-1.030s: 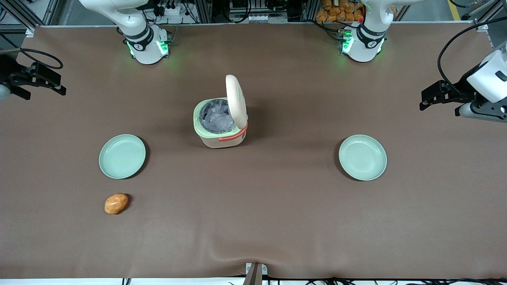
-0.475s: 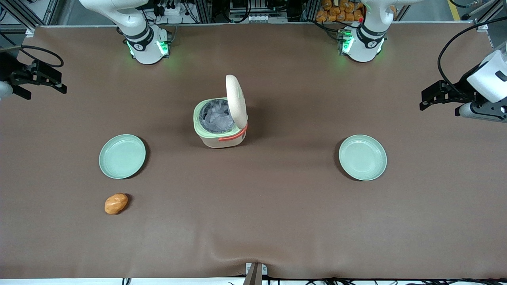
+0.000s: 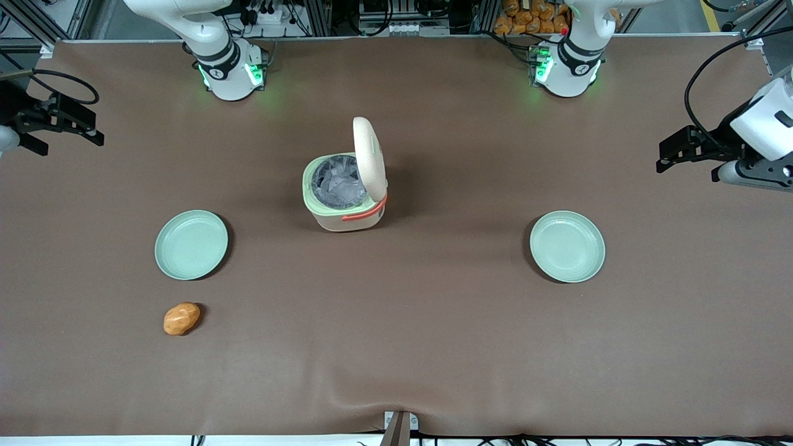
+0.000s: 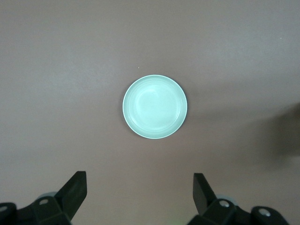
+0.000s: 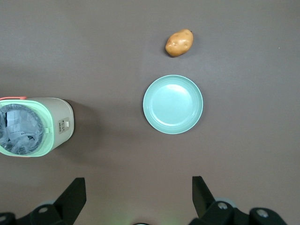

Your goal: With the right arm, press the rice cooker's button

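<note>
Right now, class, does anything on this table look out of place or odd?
The rice cooker stands with its lid upright, showing crumpled plastic inside. A potato lies loose beside a green plate. The gripper hovers open, clear of everything.

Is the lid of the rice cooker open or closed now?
Open: the lid stands upright above the rice cooker, showing its lined inside. The claw is open, far away.
</note>
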{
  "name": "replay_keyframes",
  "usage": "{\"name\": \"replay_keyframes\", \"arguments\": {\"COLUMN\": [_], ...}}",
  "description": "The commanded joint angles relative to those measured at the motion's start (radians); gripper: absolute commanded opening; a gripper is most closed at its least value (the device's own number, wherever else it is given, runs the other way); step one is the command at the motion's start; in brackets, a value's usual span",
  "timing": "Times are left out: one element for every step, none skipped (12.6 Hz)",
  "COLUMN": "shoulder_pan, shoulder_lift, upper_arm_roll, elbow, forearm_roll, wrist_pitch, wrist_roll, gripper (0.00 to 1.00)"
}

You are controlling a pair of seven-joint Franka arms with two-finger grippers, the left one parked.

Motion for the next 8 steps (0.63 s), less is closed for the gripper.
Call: {"name": "replay_keyframes", "arguments": {"shoulder_pan": [0.009,0.009,0.007,0.009,0.009,0.009,0.007,0.009], "shoulder_lift": [-0.019,-0.019,-0.018,-0.017,-0.017,-0.017,-0.017,-0.017], "upper_arm_roll": [-0.004,-0.004,-0.006,-0.006,-0.004,-0.006,-0.004,-0.006], "elbow": [-0.003,-0.002,0.001,0.003,0.003,0.003,0.001,0.001], "forearm_roll": [0.008,0.007,0.011,0.005,0.002,0.001,0.001,-0.001], "wrist_pitch": [-0.003,-0.003,-0.003,-0.003,-0.003,-0.003,-0.003,-0.004], "wrist_roll": [-0.010,-0.009,-0.006,-0.004,-0.003,-0.003,-0.001,-0.001], "gripper": [1.00,1.00,1.00,1.00,1.00,1.00,1.00,1.00]}}
